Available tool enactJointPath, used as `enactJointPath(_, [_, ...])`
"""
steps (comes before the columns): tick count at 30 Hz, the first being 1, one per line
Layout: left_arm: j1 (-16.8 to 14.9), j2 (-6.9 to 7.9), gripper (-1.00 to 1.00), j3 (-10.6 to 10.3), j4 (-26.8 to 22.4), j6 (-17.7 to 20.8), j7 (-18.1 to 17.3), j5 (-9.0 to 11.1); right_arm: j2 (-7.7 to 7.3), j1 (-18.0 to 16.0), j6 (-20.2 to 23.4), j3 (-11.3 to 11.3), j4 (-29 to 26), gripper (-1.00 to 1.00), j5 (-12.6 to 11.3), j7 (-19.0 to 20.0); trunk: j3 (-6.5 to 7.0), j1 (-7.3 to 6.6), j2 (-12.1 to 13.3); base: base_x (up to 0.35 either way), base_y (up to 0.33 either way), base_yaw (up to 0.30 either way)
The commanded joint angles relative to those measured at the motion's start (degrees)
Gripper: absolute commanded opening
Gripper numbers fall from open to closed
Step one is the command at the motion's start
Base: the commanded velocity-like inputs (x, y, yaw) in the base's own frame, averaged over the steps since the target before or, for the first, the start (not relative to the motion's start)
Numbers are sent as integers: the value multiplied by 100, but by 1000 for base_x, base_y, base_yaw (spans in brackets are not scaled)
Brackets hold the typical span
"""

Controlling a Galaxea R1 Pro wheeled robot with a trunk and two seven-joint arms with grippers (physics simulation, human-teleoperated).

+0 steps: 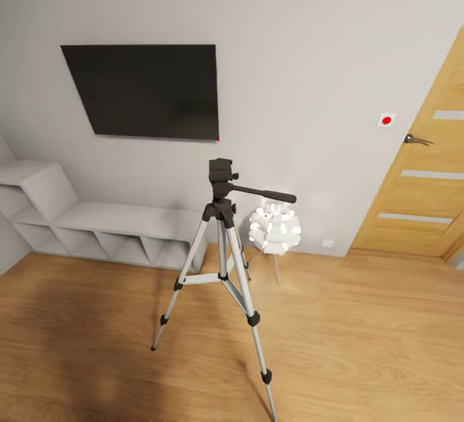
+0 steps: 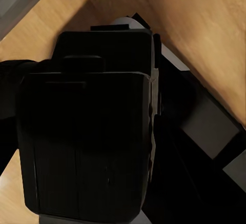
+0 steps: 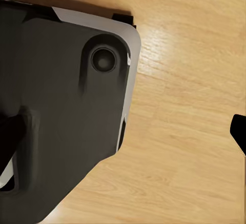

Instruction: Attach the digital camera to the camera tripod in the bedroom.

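The camera tripod [image 1: 223, 261] stands on the wood floor in the middle of the head view, with silver legs spread, a black head [image 1: 220, 174] and a pan handle pointing right. Its head plate is bare. In the left wrist view a black boxy body, the digital camera [image 2: 87, 142], sits right against the lens, with my left gripper shut on it and its fingers hidden behind it. My right gripper [image 3: 123, 142] hangs open over the floor beside my dark base [image 3: 66, 106]. One fingertip [image 3: 239, 131] shows at the frame edge.
A black wall TV [image 1: 145, 90] hangs behind the tripod. A low white shelf unit [image 1: 96, 229] runs along the wall on the left. A white clustered-shade lamp [image 1: 275, 229] stands just right of the tripod. The wooden door [image 1: 422, 183] is at far right.
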Motion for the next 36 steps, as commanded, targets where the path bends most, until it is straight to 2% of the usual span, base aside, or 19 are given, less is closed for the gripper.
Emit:
enactJointPath(1, [-3, 0, -100, -48, 2, -12, -28, 49, -3, -9, -24, -18, 17, 100, 46, 10, -11, 3, -11, 0, 0, 182])
enactJointPath(10, [-3, -7, -100, -48, 2, -14, -28, 49, -6, -9, -30, -15, 17, 100, 54, 20, -14, 3, -11, 0, 0, 45])
enactJointPath(22, [-3, -8, -100, -50, 2, -14, -28, 46, -30, -9, -70, -6, 17, 100, 71, 19, -100, 3, -11, 0, 0, 1])
enactJointPath(36, [-3, -8, -100, -48, 2, -14, -28, 49, 2, -9, -36, -6, 17, 100, 67, 37, -106, 3, -11, 0, 0, 0])
